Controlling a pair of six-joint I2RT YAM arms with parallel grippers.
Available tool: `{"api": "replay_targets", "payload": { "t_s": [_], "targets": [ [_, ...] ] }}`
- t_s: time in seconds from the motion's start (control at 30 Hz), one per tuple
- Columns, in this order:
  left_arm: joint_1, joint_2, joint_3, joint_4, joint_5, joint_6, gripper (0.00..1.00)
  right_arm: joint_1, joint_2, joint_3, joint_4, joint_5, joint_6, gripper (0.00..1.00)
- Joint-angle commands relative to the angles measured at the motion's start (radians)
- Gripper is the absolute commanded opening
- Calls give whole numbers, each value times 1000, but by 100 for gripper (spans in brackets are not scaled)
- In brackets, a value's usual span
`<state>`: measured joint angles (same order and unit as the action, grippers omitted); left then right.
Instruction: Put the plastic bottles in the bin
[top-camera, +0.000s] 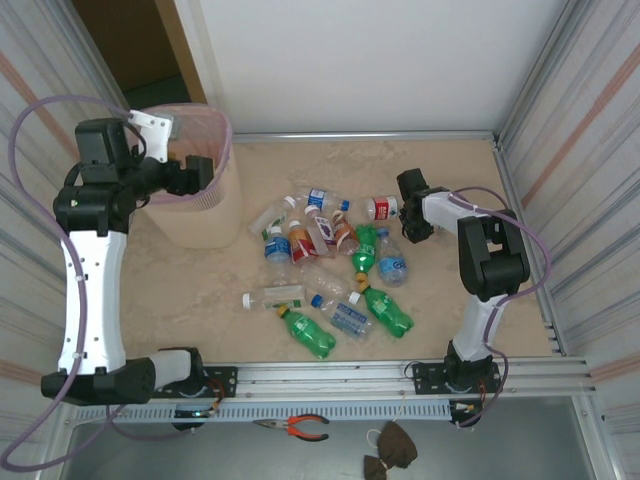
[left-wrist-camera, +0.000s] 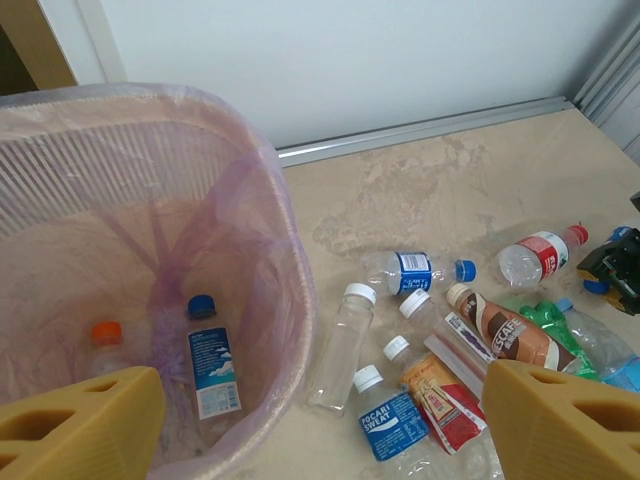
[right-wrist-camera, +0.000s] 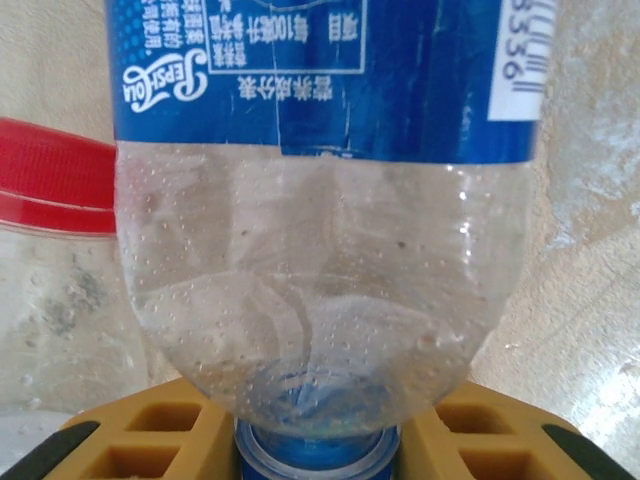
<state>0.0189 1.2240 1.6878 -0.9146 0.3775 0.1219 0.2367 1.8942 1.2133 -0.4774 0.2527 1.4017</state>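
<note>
Yellow pads (right-wrist-camera: 150, 432) of your low right gripper (right-wrist-camera: 318, 445) pinch the blue cap (right-wrist-camera: 318, 458) of a clear, droplet-beaded Pepsi bottle (right-wrist-camera: 320, 290), while your raised left gripper (left-wrist-camera: 320, 415) hangs spread above the pink mesh bin (left-wrist-camera: 282, 230).

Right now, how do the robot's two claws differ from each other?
The left gripper hangs high at the rim of the bin; the right gripper is down among the loose bottles. The left gripper's fingers stand wide apart, holding nothing; the right gripper's are shut on the blue-capped end of a clear Pepsi bottle. Both have yellow fingers.
</note>
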Motion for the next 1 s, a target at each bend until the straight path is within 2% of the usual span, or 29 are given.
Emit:
{"api": "replay_targets", "payload": {
  "t_s": [0.0,0.27,0.37,0.43,0.5,0.6,0.8,0.87,0.97],
  "targets": [
    [1,-36,-9,9,18,-11,83,11,-17,-25,-6,69,-12,32],
    [2,-87,-62,94,92,-35,82,15,-166,-95,-18,97,-91,25],
    [2,-119,-103,173,142,-75,82,20,-257,-128,-8,110,-206,23],
    [2,-138,-135,226,185,-108,81,22,-332,-161,47,74,-360,24],
    [1,-155,-172,292,234,-138,81,26,-422,-202,127,-2,-539,19],
    [1,-168,-212,370,295,-195,80,28,-540,-234,167,-109,-718,16],
    [-5,-197,-313,591,407,-353,78,38,-740,-253,218,-380,-980,16],
    [-29,-202,-329,636,391,-386,77,54,-793,-261,243,-438,-1043,16],
    [-112,-191,-306,602,297,-388,76,78,-847,-267,297,-519,-1114,12]
  ]
}}
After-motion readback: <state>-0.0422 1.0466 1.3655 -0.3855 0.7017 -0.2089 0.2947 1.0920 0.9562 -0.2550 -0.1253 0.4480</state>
